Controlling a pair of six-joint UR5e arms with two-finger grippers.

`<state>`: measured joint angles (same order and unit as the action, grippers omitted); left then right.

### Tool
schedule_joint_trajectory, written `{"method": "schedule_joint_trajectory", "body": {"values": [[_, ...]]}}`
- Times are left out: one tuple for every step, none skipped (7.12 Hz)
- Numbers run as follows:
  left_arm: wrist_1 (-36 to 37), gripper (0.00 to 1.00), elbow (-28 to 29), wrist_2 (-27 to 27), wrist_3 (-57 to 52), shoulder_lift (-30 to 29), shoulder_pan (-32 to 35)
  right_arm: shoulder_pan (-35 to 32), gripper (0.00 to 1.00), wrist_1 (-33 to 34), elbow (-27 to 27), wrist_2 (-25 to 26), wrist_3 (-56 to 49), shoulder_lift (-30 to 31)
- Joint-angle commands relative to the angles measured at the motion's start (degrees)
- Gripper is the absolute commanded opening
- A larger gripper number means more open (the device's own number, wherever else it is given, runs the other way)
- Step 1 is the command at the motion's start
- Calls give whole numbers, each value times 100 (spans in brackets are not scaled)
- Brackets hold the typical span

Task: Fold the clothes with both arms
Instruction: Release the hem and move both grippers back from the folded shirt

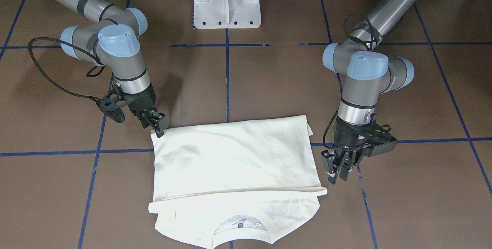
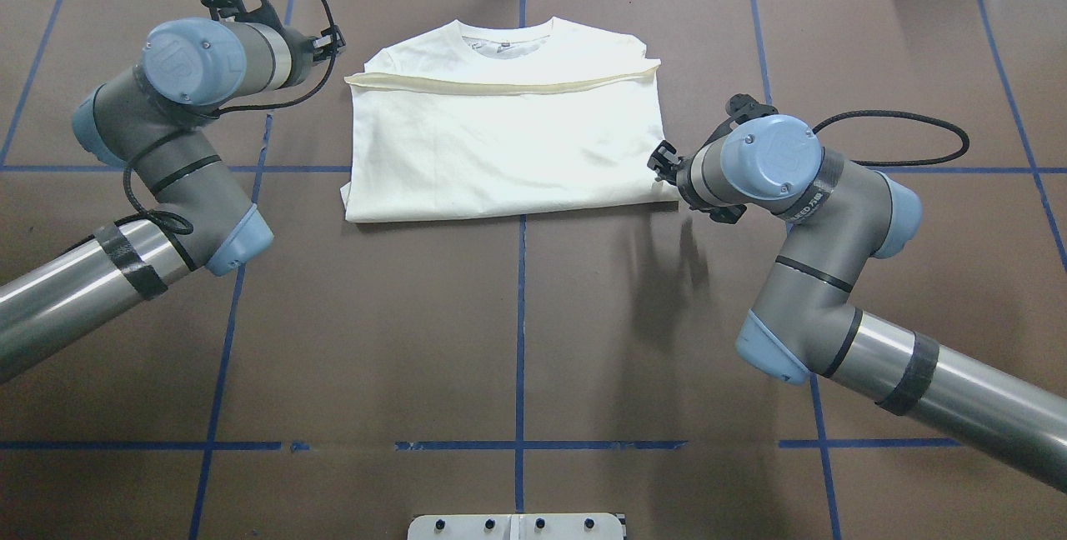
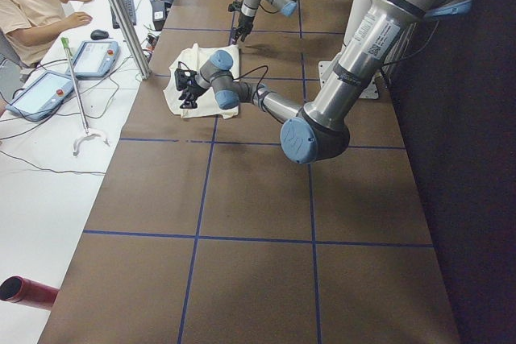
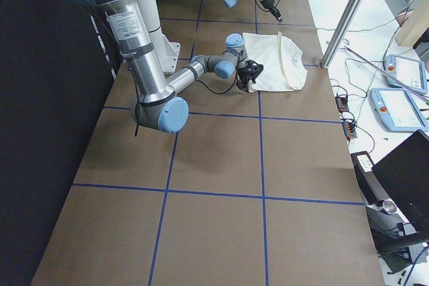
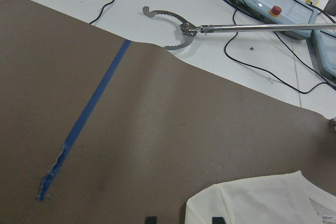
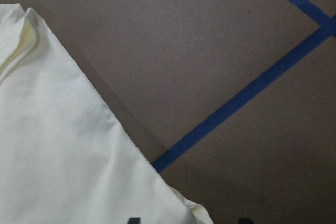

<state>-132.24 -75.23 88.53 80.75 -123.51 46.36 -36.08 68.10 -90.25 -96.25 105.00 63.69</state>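
The cream-white T-shirt point(image 1: 234, 156) point(image 2: 500, 148) lies flat on the brown table, its lower half folded up over the chest. The collar is on the side far from the robot, and a small print shows just inside it. My left gripper point(image 1: 338, 178) point(image 2: 333, 44) hangs just beside the shirt's shoulder edge. In the left wrist view its fingertips point(image 5: 150, 219) stand apart with only table and the shirt's edge point(image 5: 262, 203) near them. My right gripper point(image 1: 159, 130) point(image 2: 661, 161) sits low at the near folded corner. It is open, and the corner point(image 6: 63, 156) lies between its fingertips point(image 6: 134, 220).
The white pedestal base point(image 1: 226, 1) stands at the robot's side of the table. Blue tape lines point(image 2: 521, 315) cross the brown surface. Beyond the far table edge are a metal grabber tool point(image 5: 173, 24), teach pendants point(image 3: 93, 58) and a seated operator point(image 3: 32, 6).
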Motion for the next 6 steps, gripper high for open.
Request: {"method": "schedule_joint_trajectory", "body": {"values": [[-3, 45, 9, 6, -7, -7, -13, -4, 55, 1, 165, 80, 11, -85], [-3, 44, 9, 15, -7, -7, -13, 4, 1, -8, 201, 132, 55, -129], [6, 44, 9, 7, -16, -15, -13, 4, 0, -16, 175, 124, 55, -138], [6, 44, 9, 15, -24, -15, -21, 31, 0, -16, 166, 124, 38, -129], [14, 44, 9, 15, -112, -42, -13, 57, 0, -43, -147, 124, 55, -16], [32, 45, -9, 15, -112, -59, -13, 353, 0, -17, -1108, 133, 64, 559]]}}
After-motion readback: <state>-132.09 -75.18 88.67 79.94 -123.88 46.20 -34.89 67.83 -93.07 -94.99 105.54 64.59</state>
